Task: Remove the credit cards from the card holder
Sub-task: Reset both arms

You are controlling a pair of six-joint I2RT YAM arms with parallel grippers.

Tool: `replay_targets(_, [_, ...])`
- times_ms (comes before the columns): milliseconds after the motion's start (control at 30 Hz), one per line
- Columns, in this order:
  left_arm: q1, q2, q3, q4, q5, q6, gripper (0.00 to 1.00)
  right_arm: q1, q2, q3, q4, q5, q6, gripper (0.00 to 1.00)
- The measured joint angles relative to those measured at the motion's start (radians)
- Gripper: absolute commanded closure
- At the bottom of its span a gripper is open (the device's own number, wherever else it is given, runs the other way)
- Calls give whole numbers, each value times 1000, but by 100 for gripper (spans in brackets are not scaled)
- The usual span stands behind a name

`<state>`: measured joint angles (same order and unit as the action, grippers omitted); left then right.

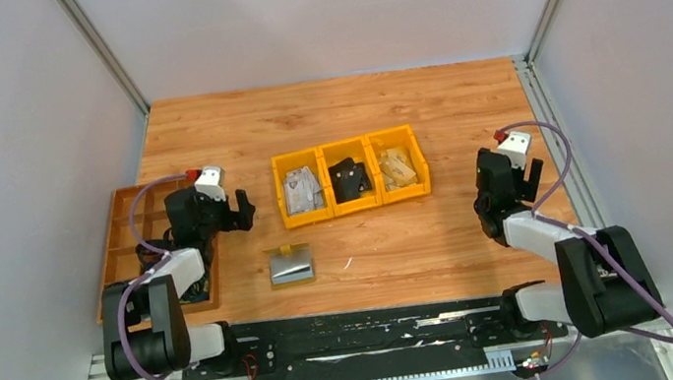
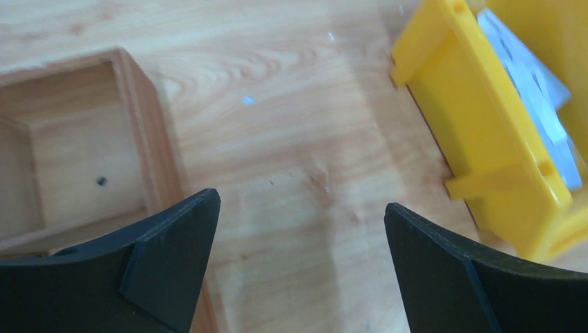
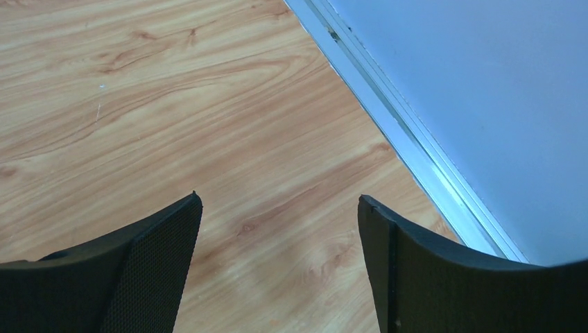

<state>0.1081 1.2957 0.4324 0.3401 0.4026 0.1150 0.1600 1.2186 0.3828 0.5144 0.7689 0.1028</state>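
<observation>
The card holder (image 1: 290, 264) lies open on the table near the front centre, its mustard-yellow flap at the far side and grey lining facing up. I cannot tell any cards apart in it. It shows in neither wrist view. My left gripper (image 1: 241, 209) is open and empty, up and to the left of the holder, between the brown tray and the yellow bins; in the left wrist view (image 2: 301, 208) only bare table lies between its fingers. My right gripper (image 1: 509, 176) is open and empty far to the right, over bare wood in the right wrist view (image 3: 277, 201).
Three joined yellow bins (image 1: 355, 209) with small items stand behind the holder; the leftmost one shows in the left wrist view (image 2: 485, 139). A brown compartment tray (image 1: 127, 249) sits at the left edge, its corner in the left wrist view (image 2: 149, 132). A metal rail (image 3: 409, 152) and wall bound the right side.
</observation>
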Motion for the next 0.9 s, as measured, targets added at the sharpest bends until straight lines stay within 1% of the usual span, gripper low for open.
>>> replay_targets(167, [0, 56, -68, 280, -84, -83, 0, -16, 53, -69, 157, -49, -31, 16])
replay_targets(233, [0, 68, -75, 323, -102, -97, 0, -18, 84, -96, 209, -71, -45, 20])
replay_targets(267, [0, 68, -82, 351, -114, -105, 0, -19, 98, -101, 227, -89, -53, 20])
replay_targets(300, [0, 65, -93, 381, -126, -111, 0, -19, 105, -103, 241, -111, -66, 17])
replay_targets(400, [-10, 40, -163, 498, -170, -120, 0, -21, 110, -121, 326, -214, -112, 14])
replay_targets(433, [-23, 34, -201, 554, -195, -117, 0, -21, 125, -142, 398, -243, -128, 12])
replay_targets(467, [-39, 40, -241, 625, -218, -115, 0, -21, 162, -180, 508, -275, -150, 11])
replay_targets(500, [-54, 57, -273, 683, -235, -115, 0, -21, 201, -204, 562, -289, -169, 11])
replay_targets(533, [-64, 67, -286, 699, -248, -114, 0, -20, 221, -213, 574, -297, -177, 11])
replay_targets(633, [-86, 73, -265, 665, -297, -106, 0, -26, 211, -201, 504, -328, -181, 10])
replay_targets(733, [-91, 76, -247, 692, -330, -100, 0, -39, 193, -171, 512, -350, -181, 10])
replay_targets(900, [-92, 76, -243, 697, -359, -99, 0, -39, 193, -167, 515, -364, -181, 10])
